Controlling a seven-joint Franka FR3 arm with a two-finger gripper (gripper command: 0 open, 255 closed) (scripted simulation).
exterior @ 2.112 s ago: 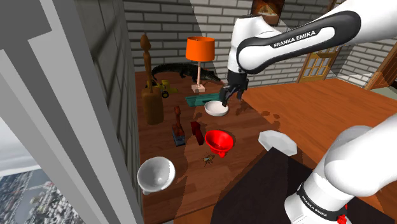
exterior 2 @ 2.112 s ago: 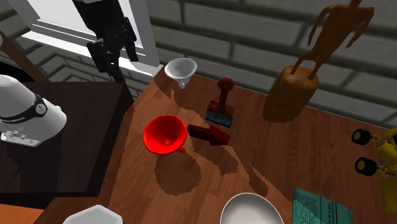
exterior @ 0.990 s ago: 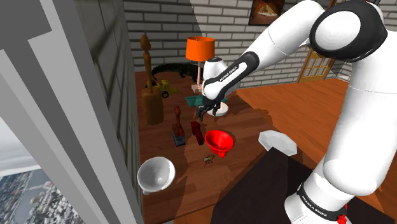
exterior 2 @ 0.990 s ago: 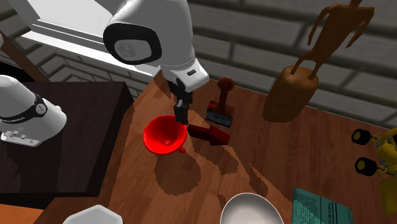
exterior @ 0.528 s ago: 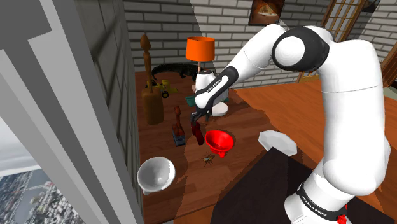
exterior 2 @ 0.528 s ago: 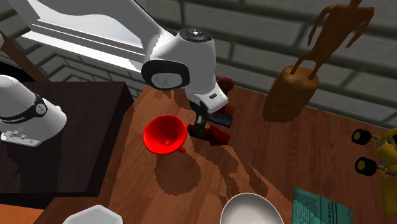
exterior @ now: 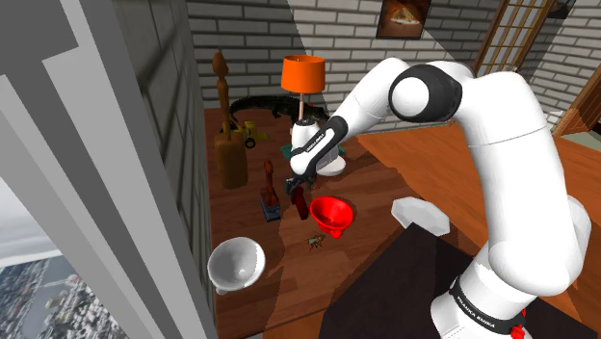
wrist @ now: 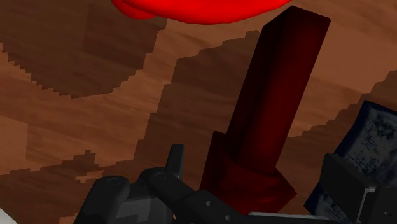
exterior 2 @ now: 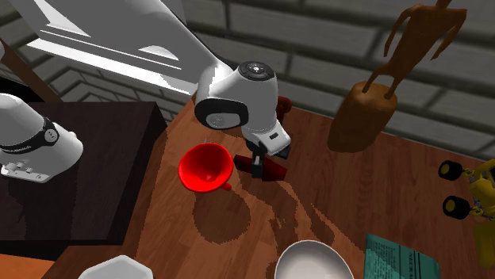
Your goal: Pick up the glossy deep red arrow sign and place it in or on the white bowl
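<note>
Reference landmark: the red funnel point(exterior: 332, 214) point(exterior 2: 206, 168) point(wrist: 197, 7), standing wide mouth up on the wooden table point(exterior: 241, 214) point(exterior 2: 333, 206).

1. Nearer the shoulder camera than the red funnel, a white funnel point(exterior: 236, 265) point(exterior 2: 226, 87) stands at the table's window-side edge, well apart from it.
2. To the shoulder view's right of the red funnel, a flat white octagonal piece point(exterior: 419, 214) point(exterior 2: 119, 269) lies near the dark stand.
3. Just beside the red funnel, on its window side, the dark red arrow sign point(exterior: 300, 205) point(exterior 2: 270, 168) point(wrist: 273, 108) lies flat on the table. It does not touch the funnel.
4. The gripper point(exterior: 296, 183) point(exterior 2: 258, 158) point(wrist: 256, 158) is low over the arrow sign. In the wrist view its two fingers stand apart, one on each side of the sign's wider end, with a gap at each side. The sign is not clamped.
5. Just beyond the arrow sign from the red funnel, a wooden-handled stamp point(exterior: 271, 197) point(exterior 2: 276, 131) stands upright on a dark blue base.
6. Farther from the red funnel, the white bowl point(exterior: 333, 166) point(exterior 2: 313, 265) sits on the table, partly hidden by the forearm in the shoulder view.
7. Farther still stand a brown wooden figure point(exterior: 229, 144) point(exterior 2: 373, 95) and an orange-shaded lamp point(exterior: 302, 77).
</note>
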